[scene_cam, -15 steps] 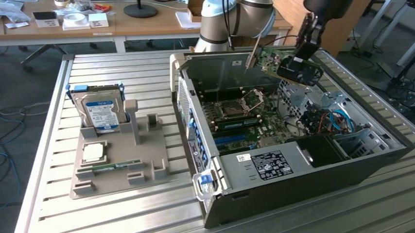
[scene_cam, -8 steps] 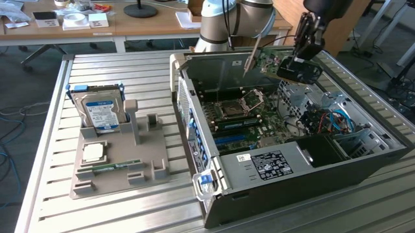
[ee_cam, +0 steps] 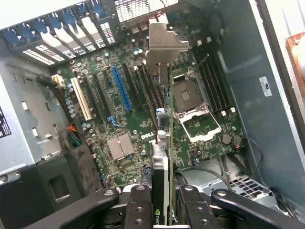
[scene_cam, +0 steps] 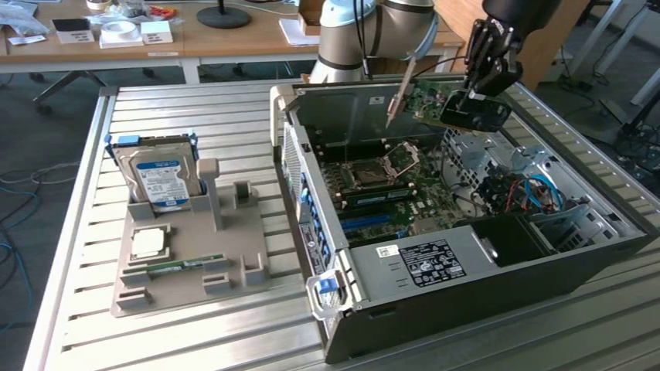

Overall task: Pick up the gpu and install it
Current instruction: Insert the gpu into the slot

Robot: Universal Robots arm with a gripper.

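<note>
- The gpu (scene_cam: 431, 98) hangs in the air above the open computer case (scene_cam: 495, 255), over its rear half and well clear of the motherboard (ee_cam: 143, 109) — not yet seated.
- The pincer (scene_cam: 483, 94) is clamped on the gpu, its fingers (ee_cam: 138, 207) pressing the two faces at the end with the black cooler block (scene_cam: 477, 114).
- Handling, as a judgement: the card looks light and stiff, a thin board that would not sag. It is also fragile, with bare solder and small parts on the green face, so squeezing is best kept to the cooler and the board's edges.
- The silver bracket (scene_cam: 398, 97) sticks out long at the far end. It looks like the part most apt to snag the case wall.
- The exterior view gives the card's height and tilt — it hangs slanted, bracket end higher and pointing towards the case's rear wall. It also shows a grey holder (scene_cam: 191, 255) on the surface (scene_cam: 206, 332) with a hard drive (scene_cam: 157, 182) and a RAM stick (scene_cam: 185, 267).
- The wrist view gives the card edge-on, lying roughly parallel to the blue slot (ee_cam: 121, 88) and between it and the CPU socket (ee_cam: 190, 102).
</note>
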